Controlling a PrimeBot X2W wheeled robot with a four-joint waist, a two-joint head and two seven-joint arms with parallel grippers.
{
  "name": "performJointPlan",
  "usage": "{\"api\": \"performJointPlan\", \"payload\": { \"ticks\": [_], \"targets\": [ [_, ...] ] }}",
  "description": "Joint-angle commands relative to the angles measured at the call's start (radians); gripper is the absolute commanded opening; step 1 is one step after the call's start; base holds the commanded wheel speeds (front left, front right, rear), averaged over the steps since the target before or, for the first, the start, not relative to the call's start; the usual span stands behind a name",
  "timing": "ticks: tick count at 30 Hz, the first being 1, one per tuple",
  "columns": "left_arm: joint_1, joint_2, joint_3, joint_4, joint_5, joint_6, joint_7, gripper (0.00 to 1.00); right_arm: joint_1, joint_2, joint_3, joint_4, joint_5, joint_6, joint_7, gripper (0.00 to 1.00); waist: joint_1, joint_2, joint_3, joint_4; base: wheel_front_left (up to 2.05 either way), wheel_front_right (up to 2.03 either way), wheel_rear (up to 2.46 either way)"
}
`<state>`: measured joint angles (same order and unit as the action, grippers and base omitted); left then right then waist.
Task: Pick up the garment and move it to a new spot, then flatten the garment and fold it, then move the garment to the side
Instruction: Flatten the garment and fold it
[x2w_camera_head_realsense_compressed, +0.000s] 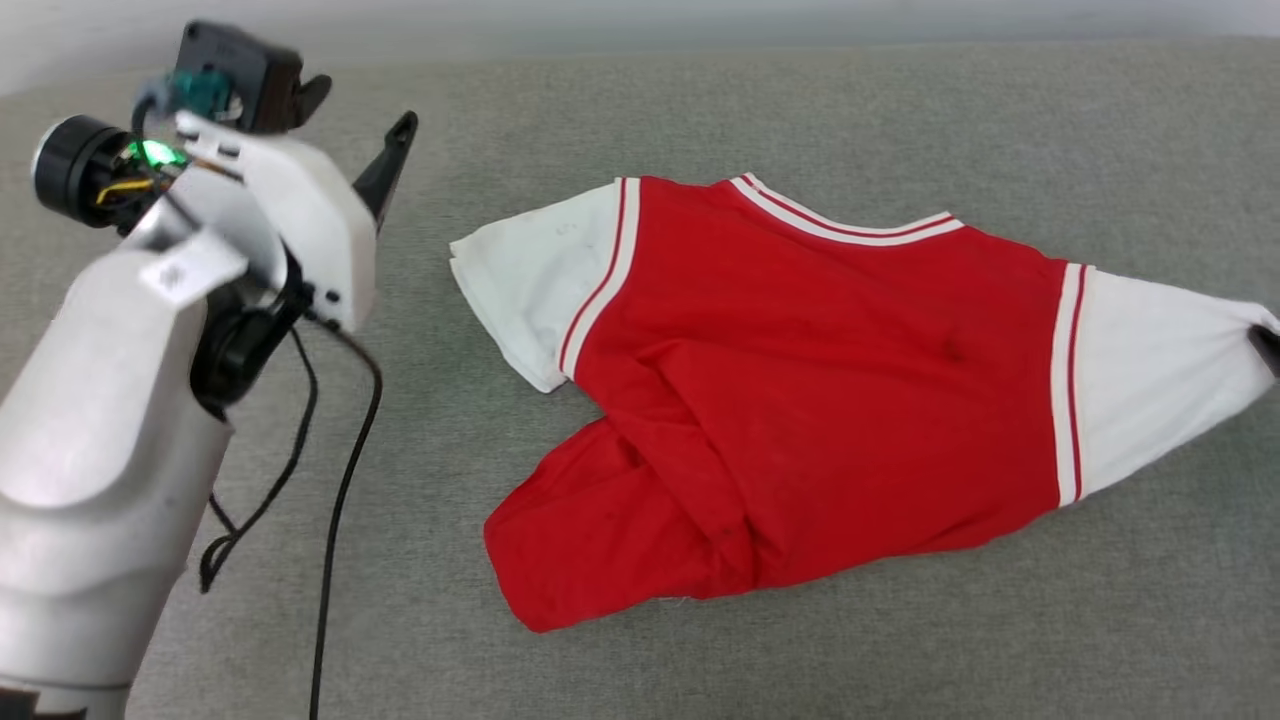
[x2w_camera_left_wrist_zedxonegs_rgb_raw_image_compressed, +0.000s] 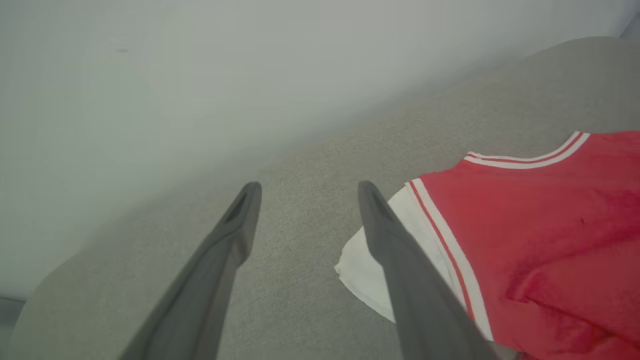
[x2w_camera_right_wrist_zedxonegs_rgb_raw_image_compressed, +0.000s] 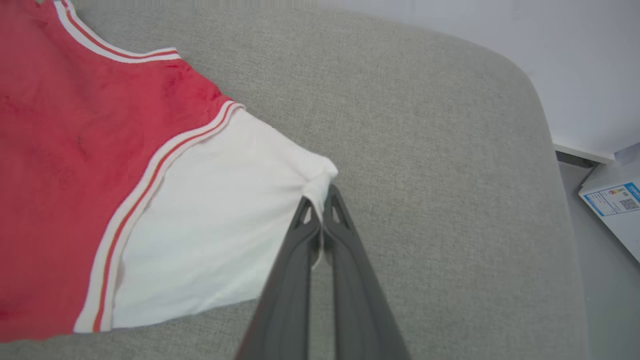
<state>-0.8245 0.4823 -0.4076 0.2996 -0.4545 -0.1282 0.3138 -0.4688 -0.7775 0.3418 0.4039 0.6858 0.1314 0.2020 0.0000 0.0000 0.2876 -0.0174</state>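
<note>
Nearest me the red hem of the garment lies doubled over in a lump on the grey surface, so the flattening looks half done, and that fold wants drawing out toward me. Further in, the right tool is clamped tight on the tip of the white right sleeve, drawing it taut; I'd keep that pull low and gentle. The left tool hangs spread wide and empty just beside the left sleeve, not touching it. Pinching that cuff would give an even counter-pull. Bare cloth lies to the left and beyond the collar — but right of the held sleeve the surface rounds off to a drop, and a wall closes the far side.
</note>
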Motion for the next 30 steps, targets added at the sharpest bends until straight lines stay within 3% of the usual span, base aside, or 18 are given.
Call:
{"api": "performJointPlan", "payload": {
  "ticks": [1,5,14,24,30],
  "targets": [
    [-0.029,0.000,-0.023,-0.002,-0.041,-0.001,0.041,1.00,0.012,0.013,-0.009,-0.021,-0.015,-0.001,0.002,0.00,0.0000,0.0000,0.011,-0.014,0.00,0.00,0.00],
    [-0.108,0.045,-0.119,0.009,-0.163,0.000,0.202,1.00,0.020,0.038,-0.038,-0.106,-0.056,-0.001,0.025,0.00,0.0000,0.0000,0.041,-0.040,0.00,0.00,0.00],
    [-0.256,0.102,-0.293,0.132,-0.307,-0.001,0.465,1.00,0.029,0.088,-0.086,-0.266,-0.121,-0.001,0.079,0.00,0.0000,0.0000,0.127,-0.094,0.00,0.00,0.00],
    [-0.358,0.115,-0.422,0.265,-0.350,-0.001,0.584,1.00,-0.005,0.112,-0.088,-0.321,-0.141,-0.001,0.090,0.00,0.0000,0.0000,0.216,-0.132,0.00,0.00,0.00],
    [-0.324,0.122,-0.546,0.290,-0.378,-0.001,0.653,1.00,-0.014,0.111,-0.082,-0.310,-0.136,-0.001,0.084,0.00,0.0000,0.0000,0.224,-0.133,0.00,0.00,0.00]
  ]
}}
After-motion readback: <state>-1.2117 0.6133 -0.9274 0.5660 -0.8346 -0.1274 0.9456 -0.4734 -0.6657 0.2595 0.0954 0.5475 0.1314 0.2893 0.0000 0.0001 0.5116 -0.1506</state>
